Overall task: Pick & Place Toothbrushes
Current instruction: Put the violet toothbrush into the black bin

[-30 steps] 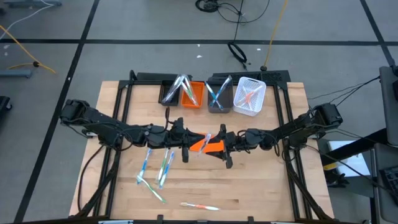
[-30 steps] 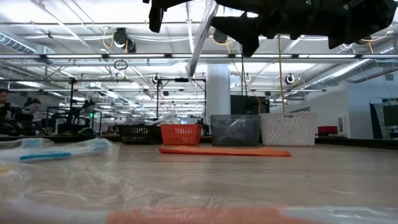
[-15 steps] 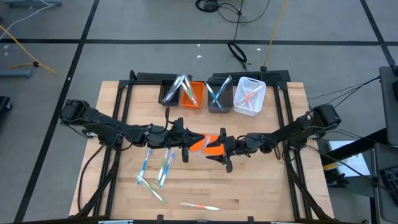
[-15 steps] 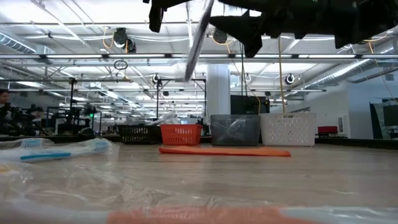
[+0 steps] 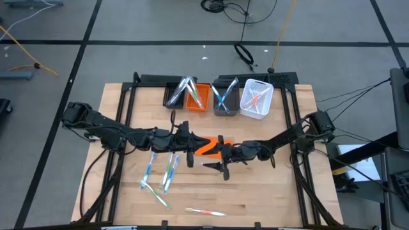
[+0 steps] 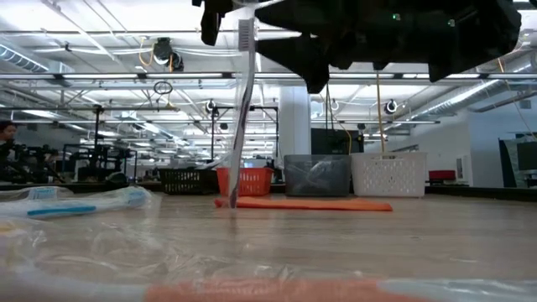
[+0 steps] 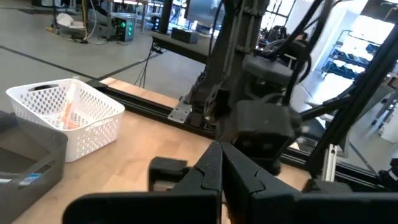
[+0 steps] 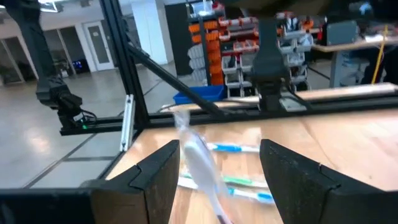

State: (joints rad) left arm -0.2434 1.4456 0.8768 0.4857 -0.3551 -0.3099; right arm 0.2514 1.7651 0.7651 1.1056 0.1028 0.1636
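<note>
Astride the near edge of the orange sheet (image 5: 211, 148), the right gripper (image 5: 222, 168) has slid toward the front of the surface (image 5: 268, 198), and its fingers stand spread wide with nothing clamped. Big change in the low view: the wrapped toothbrush (image 6: 241, 117) that hung at a slant a moment ago now drops almost straight down in front of the sheet, its lower end at or close to the wood. That looks like a let-go or a handover in progress, so this toothbrush is not binned yet. The left gripper (image 5: 190, 156) hasn't budged beside the sheet's left end, fingers pressed together; its own wrist view shows no toothbrush between them, so I cannot tell what bears the hanging one. From overhead that toothbrush is barely traceable, yet the right wrist view catches it (image 8: 200, 158) plainly between the parted fingers, with the loose toothbrushes (image 5: 161, 172) lying on the surface beyond, left of and nearer than the sheet. Overhead shows the bins (image 5: 257, 99) behind the sheet already holding some.
</note>
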